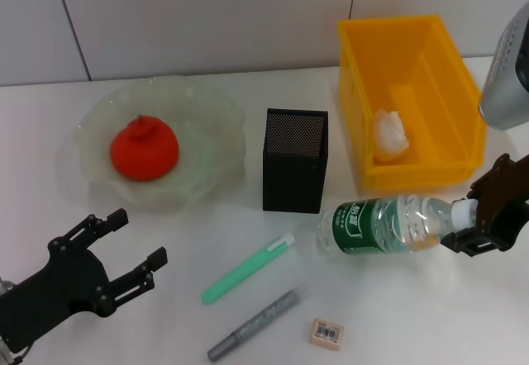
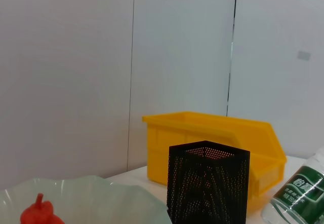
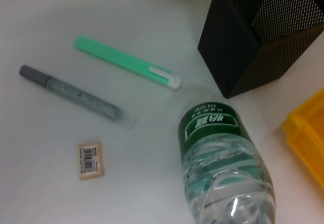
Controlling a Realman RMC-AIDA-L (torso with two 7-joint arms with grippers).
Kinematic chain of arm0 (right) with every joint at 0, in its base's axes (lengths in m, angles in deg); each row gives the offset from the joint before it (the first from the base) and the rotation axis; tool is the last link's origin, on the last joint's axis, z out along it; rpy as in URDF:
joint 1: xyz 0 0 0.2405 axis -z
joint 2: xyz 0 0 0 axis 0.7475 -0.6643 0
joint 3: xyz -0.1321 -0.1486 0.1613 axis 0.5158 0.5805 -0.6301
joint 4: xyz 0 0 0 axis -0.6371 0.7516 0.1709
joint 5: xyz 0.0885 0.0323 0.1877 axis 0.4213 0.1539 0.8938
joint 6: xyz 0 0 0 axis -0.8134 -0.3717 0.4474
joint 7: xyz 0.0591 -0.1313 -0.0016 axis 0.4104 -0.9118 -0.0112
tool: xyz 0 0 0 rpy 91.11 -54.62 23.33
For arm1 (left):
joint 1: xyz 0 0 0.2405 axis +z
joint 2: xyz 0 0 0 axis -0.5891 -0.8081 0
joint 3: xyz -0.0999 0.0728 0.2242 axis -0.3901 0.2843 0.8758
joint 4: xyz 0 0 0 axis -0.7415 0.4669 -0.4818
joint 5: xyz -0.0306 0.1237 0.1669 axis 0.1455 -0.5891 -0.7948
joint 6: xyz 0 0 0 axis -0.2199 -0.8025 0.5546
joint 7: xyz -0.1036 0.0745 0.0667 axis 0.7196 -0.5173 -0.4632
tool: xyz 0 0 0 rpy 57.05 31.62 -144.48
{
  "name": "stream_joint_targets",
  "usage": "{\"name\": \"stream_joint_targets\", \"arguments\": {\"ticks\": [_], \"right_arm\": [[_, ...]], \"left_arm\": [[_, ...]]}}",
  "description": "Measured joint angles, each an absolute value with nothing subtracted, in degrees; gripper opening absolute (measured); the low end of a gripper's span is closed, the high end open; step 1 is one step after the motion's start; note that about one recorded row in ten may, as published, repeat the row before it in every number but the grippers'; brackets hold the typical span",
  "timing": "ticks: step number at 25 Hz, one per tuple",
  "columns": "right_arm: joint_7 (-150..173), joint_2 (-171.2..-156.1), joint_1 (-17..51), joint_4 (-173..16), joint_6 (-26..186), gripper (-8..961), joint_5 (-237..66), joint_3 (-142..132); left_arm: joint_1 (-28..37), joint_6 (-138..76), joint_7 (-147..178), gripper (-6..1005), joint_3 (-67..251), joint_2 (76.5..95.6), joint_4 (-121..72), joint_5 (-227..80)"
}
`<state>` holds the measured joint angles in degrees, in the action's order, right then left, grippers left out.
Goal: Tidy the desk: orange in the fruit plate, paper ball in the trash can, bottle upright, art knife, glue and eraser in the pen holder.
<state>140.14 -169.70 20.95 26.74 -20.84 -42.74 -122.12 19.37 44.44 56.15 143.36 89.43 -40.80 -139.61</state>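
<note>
The orange (image 1: 145,152) (image 2: 40,214) lies in the pale-green fruit plate (image 1: 207,109) (image 2: 101,193) at the left. A paper ball (image 1: 390,134) rests inside the yellow trash can (image 1: 355,68) (image 2: 212,133). Between them stands the black mesh pen holder (image 1: 294,171) (image 2: 207,188) (image 3: 253,36). The bottle (image 1: 380,225) (image 2: 298,193) (image 3: 223,168) lies on its side, cap to the right. My right gripper (image 1: 463,216) is part open, its fingers either side of the cap. The green art knife (image 1: 248,267) (image 3: 126,62), grey glue (image 1: 252,325) (image 3: 71,93) and eraser (image 1: 326,333) (image 3: 91,159) lie in front. My left gripper (image 1: 136,241) hangs open at the near left.
A white wall runs close behind the table. The pen holder stands just beside the bottle's base, and the trash can sits right behind the bottle.
</note>
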Motion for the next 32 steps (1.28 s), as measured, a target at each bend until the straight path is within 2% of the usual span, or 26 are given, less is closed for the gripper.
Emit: {"name": "stream_joint_targets", "arguments": {"ticks": [27, 32], "right_arm": [[140.7, -169.51, 18.4, 26.6, -19.8, 415, -41.2, -122.8], [140.7, -169.51, 18.3, 26.6, -19.9, 375, -41.2, -122.6]], "left_arm": [[19.5, 44.4, 56.0, 827, 143.4, 89.44, -40.8, -139.6], [19.5, 44.4, 56.0, 827, 143.4, 89.44, -40.7, -139.6]]}}
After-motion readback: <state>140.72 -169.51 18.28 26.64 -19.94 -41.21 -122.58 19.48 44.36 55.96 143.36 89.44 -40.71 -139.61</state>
